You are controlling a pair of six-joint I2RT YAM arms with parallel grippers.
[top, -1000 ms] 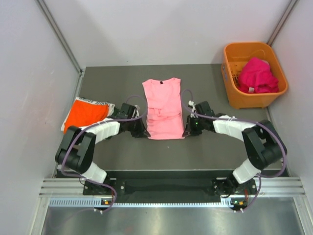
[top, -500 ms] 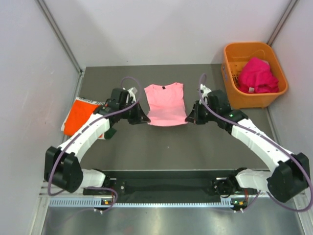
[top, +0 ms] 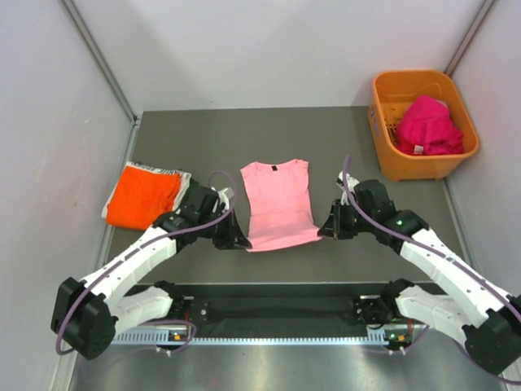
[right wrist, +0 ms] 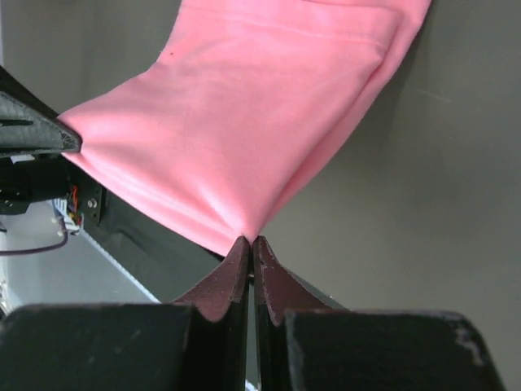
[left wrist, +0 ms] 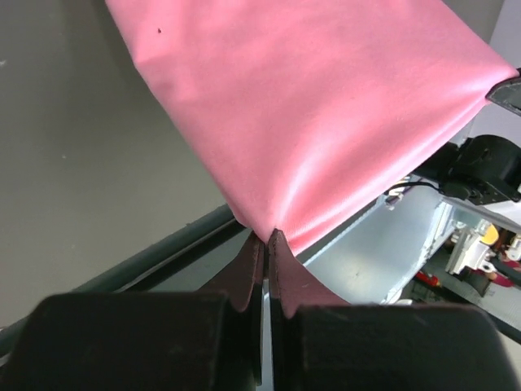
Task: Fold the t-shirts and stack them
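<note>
A light pink t-shirt (top: 279, 203) is stretched flat at the table's middle, neck toward the back. My left gripper (top: 240, 241) is shut on its near left corner (left wrist: 262, 230), and my right gripper (top: 323, 233) is shut on its near right corner (right wrist: 249, 236). Between the two grippers the near hem is pulled taut and lifted well off the table. An orange t-shirt (top: 143, 195) lies folded at the left, on top of a white one (top: 167, 173). A magenta t-shirt (top: 428, 125) sits bunched in the basket.
The orange plastic basket (top: 383, 122) stands at the back right corner. Grey walls close the table on three sides. A dark rail (top: 277, 308) with the arm bases runs along the near edge.
Both grippers have pulled the pink t-shirt's near hem back toward the near edge, and it now lies longer and smoother. A second ago it was bunched in folds; both arms then swung forward and came back.
</note>
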